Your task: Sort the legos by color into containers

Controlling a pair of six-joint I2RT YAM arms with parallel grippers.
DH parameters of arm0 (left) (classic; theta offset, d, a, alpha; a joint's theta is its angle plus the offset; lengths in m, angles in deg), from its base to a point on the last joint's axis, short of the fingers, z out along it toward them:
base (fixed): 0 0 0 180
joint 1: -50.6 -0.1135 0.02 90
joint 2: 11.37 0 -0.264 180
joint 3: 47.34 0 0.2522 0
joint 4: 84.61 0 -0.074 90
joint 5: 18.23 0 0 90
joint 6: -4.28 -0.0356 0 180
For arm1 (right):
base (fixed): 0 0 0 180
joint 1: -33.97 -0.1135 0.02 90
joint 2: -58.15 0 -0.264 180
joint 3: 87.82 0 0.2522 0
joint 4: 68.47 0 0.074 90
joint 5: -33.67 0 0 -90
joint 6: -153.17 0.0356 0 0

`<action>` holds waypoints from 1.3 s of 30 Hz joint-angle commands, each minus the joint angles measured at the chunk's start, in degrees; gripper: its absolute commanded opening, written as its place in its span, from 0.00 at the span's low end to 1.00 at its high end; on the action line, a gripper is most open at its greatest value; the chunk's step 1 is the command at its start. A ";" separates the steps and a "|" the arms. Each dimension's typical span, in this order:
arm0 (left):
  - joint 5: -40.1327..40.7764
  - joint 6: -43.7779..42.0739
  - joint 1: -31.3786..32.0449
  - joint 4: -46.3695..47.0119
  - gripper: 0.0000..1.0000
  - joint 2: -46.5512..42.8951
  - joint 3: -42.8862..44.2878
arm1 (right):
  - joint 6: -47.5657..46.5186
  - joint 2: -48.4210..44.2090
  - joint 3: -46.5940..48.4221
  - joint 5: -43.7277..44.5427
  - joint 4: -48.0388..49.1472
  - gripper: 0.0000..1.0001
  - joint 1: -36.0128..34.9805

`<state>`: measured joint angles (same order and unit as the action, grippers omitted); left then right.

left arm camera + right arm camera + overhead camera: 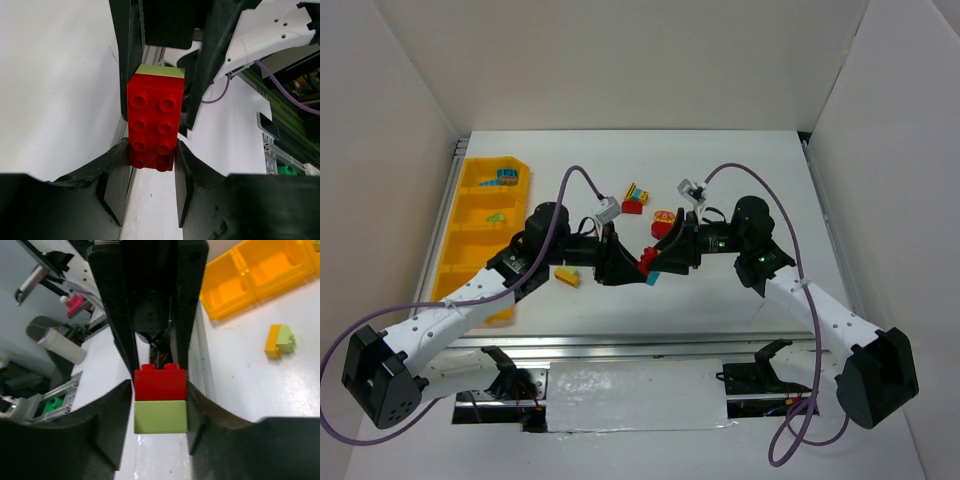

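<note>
Item: one two-brick clump, a red brick (152, 125) stacked on a pale green brick (160, 416), held off the table (740, 170) at mid-table between both of my grippers. My left gripper (151, 152) is clenched on the red brick, its fingers (117, 170) pressed to the brick's two long sides, studs facing my left wrist camera. My right gripper (160, 405) is opening around the pale green brick, with the red brick beyond it. From above the two grippers meet nose to nose, left (625, 262) at 9 o'clock of the clump and right (667, 256) at 3 o'clock. Loose stock on the table: a yellow and pale green clump (279, 341) at 9 o'clock of the held clump, beside my left arm; a striped yellow and teal clump (637, 191), a single red piece (632, 207) and a red and yellow clump (663, 218), grouped near 12 o'clock. Container: the yellow-orange tray (470, 248) along the table's left edge, at 9 to 10 o'clock. Its farthest compartment holds a teal-blue piece (506, 178); the next compartment holds a small pale green piece (496, 216).
</note>
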<state>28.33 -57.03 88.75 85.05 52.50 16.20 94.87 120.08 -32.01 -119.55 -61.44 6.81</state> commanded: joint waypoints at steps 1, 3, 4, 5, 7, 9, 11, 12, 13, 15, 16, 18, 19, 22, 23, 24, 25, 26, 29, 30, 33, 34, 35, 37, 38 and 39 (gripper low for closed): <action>1.95 1.63 0.26 6.77 0.00 0.02 1.20 | 2.14 -0.67 -0.11 -1.56 6.98 0.57 -0.62; 2.66 1.72 0.26 6.86 0.00 -0.59 1.11 | 1.70 -1.46 -0.29 -0.59 6.36 0.63 -0.62; 2.92 1.64 0.26 6.69 0.00 -0.77 1.20 | 1.61 -1.64 -0.47 -0.59 5.93 0.64 -0.44; 3.01 1.37 0.26 6.43 0.00 -1.03 1.37 | 1.35 -1.90 -0.56 -0.76 5.92 0.66 -0.35; 3.10 1.02 0.26 5.99 0.00 -1.21 1.55 | 1.17 -2.08 -0.65 -0.76 5.40 0.68 -0.27; 3.10 1.02 0.26 5.81 0.00 -1.39 1.72 | 0.90 -2.34 -0.82 -1.11 5.31 0.68 -0.09; 3.19 1.02 0.26 5.72 0.00 -1.56 1.72 | 0.20 -2.61 -0.91 -0.85 4.69 0.68 0.35; 3.01 1.02 0.26 5.81 0.00 -1.65 1.72 | -0.23 -2.69 -0.82 -0.76 4.17 0.67 0.18; 2.84 1.11 0.26 5.89 0.00 -1.82 1.81 | -1.11 -2.69 -0.82 -0.50 3.12 0.65 0.35; 2.75 0.93 0.34 5.72 0.00 -2.26 1.81 | -1.47 -2.69 -1.08 -0.50 3.11 0.61 0.44; 2.75 0.93 0.26 5.63 0.00 -2.53 1.99 | -1.56 -2.52 -1.17 -0.59 3.28 0.58 0.53; 2.84 0.84 0.34 5.54 0.00 -2.70 1.99 | -1.82 -2.43 -1.17 -1.11 2.94 0.57 0.53; 2.75 0.84 0.26 5.63 0.00 -3.05 2.08 | -2.17 -2.26 -1.17 -1.20 2.85 0.57 0.53; 2.40 0.76 0.34 5.55 0.00 -3.32 2.34 | -2.70 -1.82 -0.91 -1.47 2.23 0.60 0.53; 2.40 0.76 0.26 5.46 0.00 -3.23 2.43 | -2.61 -1.73 -1.00 -1.47 2.32 0.60 0.70; 2.40 0.58 0.26 5.37 0.00 -3.32 2.43 | -2.26 -1.90 -1.17 -1.55 3.01 0.60 0.62; 2.22 0.58 0.26 5.37 0.00 -3.32 2.43 | -1.91 -1.90 -1.35 -1.90 3.46 0.60 0.61; 2.13 0.58 0.34 5.46 0.00 -3.23 2.43 | -1.56 -1.90 -1.35 -2.08 3.98 0.60 0.61; 1.78 0.67 0.26 5.72 0.00 -2.97 2.25 | -1.12 -2.34 -1.52 -2.17 4.69 0.58 0.53; 1.78 0.67 0.26 5.81 0.00 -2.88 2.08 | -1.03 -2.43 -1.52 -2.34 5.13 0.57 0.53; 1.87 0.76 0.26 5.90 0.00 -2.79 1.81 | -1.81 -2.52 -1.00 -2.26 3.82 0.55 0.61; 1.69 0.76 0.26 5.90 0.00 -2.79 1.73 | -2.17 -2.52 -0.91 -2.17 3.46 0.54 0.61; 1.52 0.76 0.26 5.98 0.00 -2.79 1.72 | -2.17 -2.60 -0.91 -1.82 3.29 0.54 0.61; 1.34 0.76 0.34 5.98 0.00 -2.88 1.81 | -2.44 -2.52 -0.91 -1.56 2.93 0.54 0.70; 1.25 0.67 0.26 5.90 0.00 -2.97 1.81 | -2.44 -2.60 -0.91 -1.47 3.02 0.53 0.88; 1.17 0.58 0.26 5.72 0.00 -3.06 1.90 | -2.61 -2.69 -1.00 -1.21 2.85 0.51 0.96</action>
<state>31.07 -56.58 89.02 87.69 50.60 16.33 93.40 118.92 -33.26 -120.65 -59.45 7.14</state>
